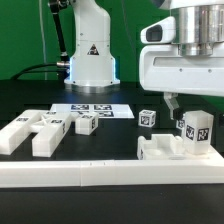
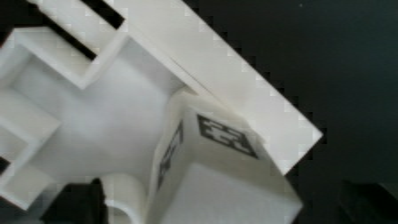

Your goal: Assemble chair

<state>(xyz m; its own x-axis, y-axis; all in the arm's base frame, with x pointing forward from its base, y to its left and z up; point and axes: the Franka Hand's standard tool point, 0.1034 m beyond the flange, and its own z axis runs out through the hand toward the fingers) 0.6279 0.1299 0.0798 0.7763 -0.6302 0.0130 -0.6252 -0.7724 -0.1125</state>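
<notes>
Early days. Block [image 1: 197, 130] seated on slab [image 1: 155, 150], lower right. Hand [image 1: 186, 105] above it, fingers apart. Other parts [image 1: 35, 135] unjoined on desk [image 1: 120, 135], left.

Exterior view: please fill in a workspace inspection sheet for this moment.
surface: black table.
job's things: tagged block upright on a white slab at the exterior view's right; loose white blocks and a tagged cube at its left; small cube in the middle.
clutter: nothing seen.
grippers: gripper over the tagged block, jaws apparently apart, holding nothing.
cables: dark cable behind the robot base.
surroundings: marker board, border rail, green backdrop.
</notes>
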